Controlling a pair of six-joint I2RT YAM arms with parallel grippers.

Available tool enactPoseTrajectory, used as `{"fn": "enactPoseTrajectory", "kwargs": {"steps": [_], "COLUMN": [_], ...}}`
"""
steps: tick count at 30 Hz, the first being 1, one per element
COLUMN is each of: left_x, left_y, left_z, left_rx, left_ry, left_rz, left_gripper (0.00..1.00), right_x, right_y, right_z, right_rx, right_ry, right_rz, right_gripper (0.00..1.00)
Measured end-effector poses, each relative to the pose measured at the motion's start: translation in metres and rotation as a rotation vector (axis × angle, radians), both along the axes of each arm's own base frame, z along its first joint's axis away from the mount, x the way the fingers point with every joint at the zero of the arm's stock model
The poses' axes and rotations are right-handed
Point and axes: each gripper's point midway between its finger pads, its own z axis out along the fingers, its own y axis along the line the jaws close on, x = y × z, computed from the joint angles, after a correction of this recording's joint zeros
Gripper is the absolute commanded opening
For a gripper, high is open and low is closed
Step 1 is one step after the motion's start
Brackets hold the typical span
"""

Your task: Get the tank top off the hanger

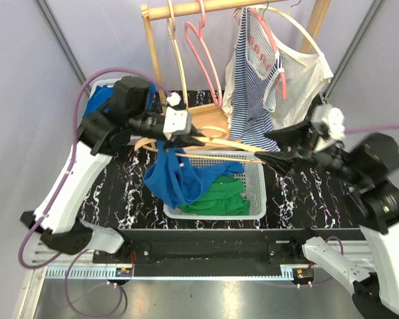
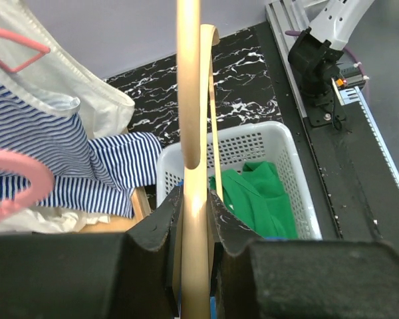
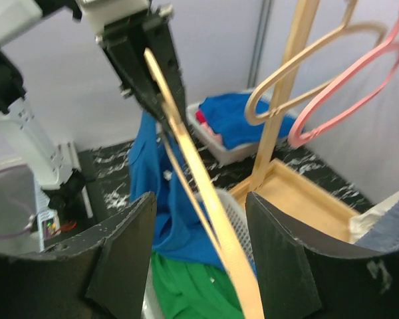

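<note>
The white basket (image 1: pixel 256 199) holding a green garment (image 1: pixel 219 196) sits mid-bench (image 1: pixel 299 199). Behind it a wooden rack (image 1: pixel 153 46) carries pink hangers (image 1: pixel 203 56), a striped top (image 1: pixel 246 86) and a cream top (image 1: pixel 306 73), which hang close above the right arm's reach; bare bench lies open on either side of the basket. The blue tank top (image 1: pixel 176 176) hangs from the left end of the wooden hanger (image 2: pixel 189 80) and drapes over the basket's left rim. The left arm reaches in level with its tool (image 1: pixel 186 138) clamped on the hanger, and the right tool (image 3: pixel 198 203) faces it with fingers apart and the hanger's other end passing between them.
</note>
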Motion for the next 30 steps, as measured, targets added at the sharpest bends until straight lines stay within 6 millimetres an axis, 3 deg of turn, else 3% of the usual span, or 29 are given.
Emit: {"fn": "enactPoseTrajectory", "kwargs": {"steps": [4,8,20,30], "left_x": [0.012,0.007,-0.009,-0.002], "left_y": [-0.022,-0.033,-0.039,-0.045], "left_z": [0.010,0.009,0.006,0.003], "left_rx": [0.007,0.020,0.040,0.050], "left_ry": [-0.027,-0.031,-0.042,-0.038], "left_rz": [-0.047,-0.091,-0.141,-0.142], "left_gripper": [0.16,0.16,0.16,0.15], "right_x": [0.023,0.040,0.034,0.037], "right_y": [0.017,0.022,0.029,0.037], "right_z": [-0.030,-0.052,-0.057,-0.065], "right_rx": [-0.077,-0.130,-0.154,-0.165], "right_ry": [0.090,0.146,0.141,0.188], "right_rz": [0.047,0.045,0.118,0.165], "right_gripper": [0.60,0.55,0.53,0.49]}}
